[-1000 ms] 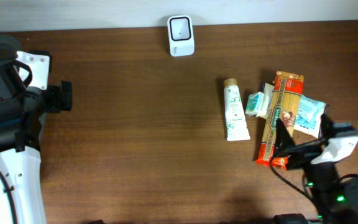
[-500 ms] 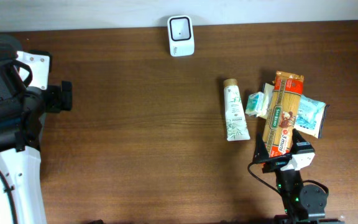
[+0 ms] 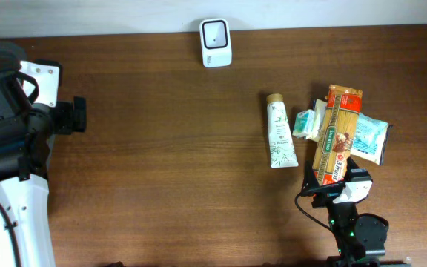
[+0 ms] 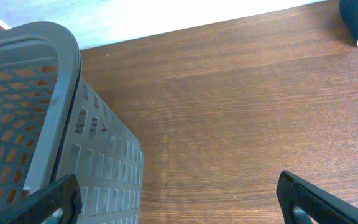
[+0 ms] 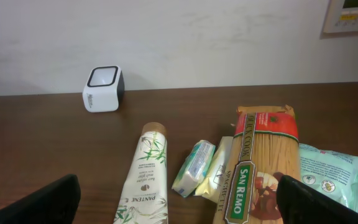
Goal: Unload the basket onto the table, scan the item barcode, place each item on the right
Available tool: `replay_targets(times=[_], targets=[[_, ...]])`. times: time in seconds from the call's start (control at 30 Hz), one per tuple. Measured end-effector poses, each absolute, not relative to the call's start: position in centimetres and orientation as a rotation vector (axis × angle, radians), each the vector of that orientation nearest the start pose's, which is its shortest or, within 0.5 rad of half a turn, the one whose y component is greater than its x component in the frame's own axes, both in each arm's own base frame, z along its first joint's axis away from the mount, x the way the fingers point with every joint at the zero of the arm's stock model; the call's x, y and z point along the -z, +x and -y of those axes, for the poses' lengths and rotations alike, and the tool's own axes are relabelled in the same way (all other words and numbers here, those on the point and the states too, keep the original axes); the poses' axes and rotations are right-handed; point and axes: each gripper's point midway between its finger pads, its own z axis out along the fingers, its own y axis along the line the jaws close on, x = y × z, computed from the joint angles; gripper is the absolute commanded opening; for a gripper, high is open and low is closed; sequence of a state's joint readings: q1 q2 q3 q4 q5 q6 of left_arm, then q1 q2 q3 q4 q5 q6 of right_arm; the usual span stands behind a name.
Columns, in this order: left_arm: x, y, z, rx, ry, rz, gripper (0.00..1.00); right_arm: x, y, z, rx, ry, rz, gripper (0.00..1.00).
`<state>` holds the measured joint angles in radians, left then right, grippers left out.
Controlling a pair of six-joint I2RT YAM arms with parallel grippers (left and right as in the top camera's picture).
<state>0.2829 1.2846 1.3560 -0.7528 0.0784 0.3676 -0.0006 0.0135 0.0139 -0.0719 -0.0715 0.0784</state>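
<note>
1. Groceries lie in a cluster toward the right edge of the tabletop [image 3: 161, 148], about midway between its far and near edges.
2. The pasta packet [image 3: 336, 133] is the longest of them. It is a slim clear sleeve of pale spaghetti with red-orange ends and a green strip down its length that reads "SAN REMO". It runs from far to near, slightly tilted.
3. Its right side rests over a pale blue wipes pack [image 3: 371, 139], and its left side overlaps a small cream sachet, with a green-blue one beyond it.
4. Just beside the sachets, on the side toward the tabletop's middle, lies a cream tube [image 3: 280, 132] printed with green bamboo leaves and the word "PANTENE". Its tan cap points at the far edge.
5. A white scanner [image 3: 216, 42] with a dark square window stands at the far edge, near its middle and well apart from the cluster.
6. The right claw [image 5: 178, 186] hangs by the near end of the pasta packet, close to the near edge, with its fingers spread wide.
7. The left claw [image 4: 179, 193] is also spread wide, at the left edge of the tabletop beside a grey slotted basket [image 4: 61, 124] that shows orange through its holes.
</note>
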Motion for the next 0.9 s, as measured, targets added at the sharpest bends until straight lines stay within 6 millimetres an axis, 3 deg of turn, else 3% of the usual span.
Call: replay_targets(times=[0.4, 0.5, 0.63, 0.77, 0.9], targets=[[-28.9, 35.8, -9.0, -0.255, 0.138, -2.274, 0.99, -16.0, 24.6, -1.2, -0.118, 0.01, -1.643, 0.99], [-31.0, 34.6, -8.5, -0.274, 0.141, -2.217, 0.99, -16.0, 24.6, -1.2, -0.118, 0.01, -1.643, 0.99], [-33.3, 31.9, -5.5, -0.267, 0.212, -2.117, 0.99, -16.0, 24.6, -1.2, -0.117, 0.01, -1.644, 0.99], [-34.7, 30.9, -2.4, -0.264, 0.289, -1.882, 0.99, -16.0, 24.6, -1.2, -0.115, 0.012, -1.643, 0.99], [-31.7, 30.1, -0.6, -0.243, 0.303, -1.692, 0.99, -16.0, 24.6, -1.2, -0.115, 0.012, -1.643, 0.99]])
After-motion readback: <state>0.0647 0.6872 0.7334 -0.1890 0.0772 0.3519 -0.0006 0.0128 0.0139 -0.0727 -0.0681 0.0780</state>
